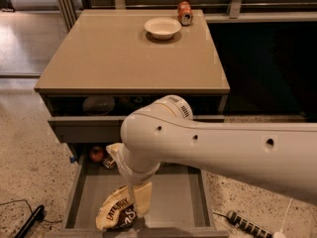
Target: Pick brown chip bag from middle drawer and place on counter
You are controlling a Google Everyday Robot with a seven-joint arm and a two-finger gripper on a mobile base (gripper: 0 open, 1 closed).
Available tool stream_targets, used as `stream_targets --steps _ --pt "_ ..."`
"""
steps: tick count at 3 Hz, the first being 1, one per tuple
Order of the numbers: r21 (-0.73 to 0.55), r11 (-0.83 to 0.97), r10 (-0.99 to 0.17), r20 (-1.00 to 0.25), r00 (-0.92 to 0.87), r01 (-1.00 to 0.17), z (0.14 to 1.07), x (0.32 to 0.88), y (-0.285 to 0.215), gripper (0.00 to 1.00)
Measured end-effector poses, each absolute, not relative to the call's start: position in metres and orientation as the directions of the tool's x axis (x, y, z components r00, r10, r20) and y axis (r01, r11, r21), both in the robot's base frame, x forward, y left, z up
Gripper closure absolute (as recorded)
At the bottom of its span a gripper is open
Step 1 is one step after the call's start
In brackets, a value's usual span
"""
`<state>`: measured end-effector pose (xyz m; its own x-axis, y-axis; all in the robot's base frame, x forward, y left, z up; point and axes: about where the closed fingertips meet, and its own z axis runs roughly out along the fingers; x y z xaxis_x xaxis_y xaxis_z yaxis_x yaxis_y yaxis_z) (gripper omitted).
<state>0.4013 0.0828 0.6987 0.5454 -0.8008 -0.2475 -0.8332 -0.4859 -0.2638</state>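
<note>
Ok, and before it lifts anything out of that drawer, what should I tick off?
1. Middle drawer pulled open: ok.
2. Chip bag lying in it, front left: ok.
3. Gripper down at the bag: ok.
4. Firm hold on the bag: cannot tell.
5. Bare room on the counter, with the bowl and can at the far edge: ok.
6. Way up past the partly open upper drawer: cannot tell.
</note>
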Motion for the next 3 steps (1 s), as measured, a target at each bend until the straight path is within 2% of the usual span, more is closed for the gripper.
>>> stream_targets --steps 3 --pt "-0.286 -0.455 -0.818 -0.240 0.523 -0.843 0.689 0.411 0.098 0.00"
